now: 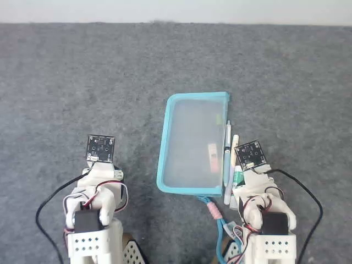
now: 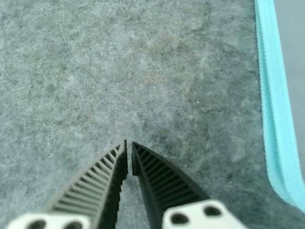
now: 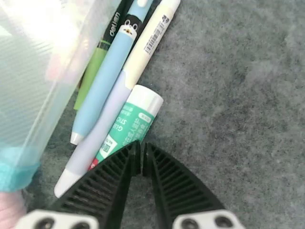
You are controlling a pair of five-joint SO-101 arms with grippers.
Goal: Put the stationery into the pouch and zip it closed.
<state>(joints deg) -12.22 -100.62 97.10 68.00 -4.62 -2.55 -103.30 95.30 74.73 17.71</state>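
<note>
A translucent pouch [image 1: 192, 144] with a teal zipper border lies in the middle of the grey mat; a pink-and-white item shows through it near its right side. Along the pouch's right edge lie a light blue pen [image 3: 108, 69], a cream pen [image 3: 143, 47], a green pen [image 3: 90, 74] half under the pouch, and a green glue stick [image 3: 129, 125]. My right gripper [image 3: 140, 145] is shut, its tips just over the glue stick's near end. My left gripper [image 2: 129, 144] is shut over bare mat, left of the pouch's teal edge [image 2: 276, 109].
The grey mat [image 1: 82, 82] spreads wide to the left and behind the pouch. A pink and blue cord [image 1: 215, 215] trails from the pouch's near corner toward the right arm's base. Cables loop around both arm bases.
</note>
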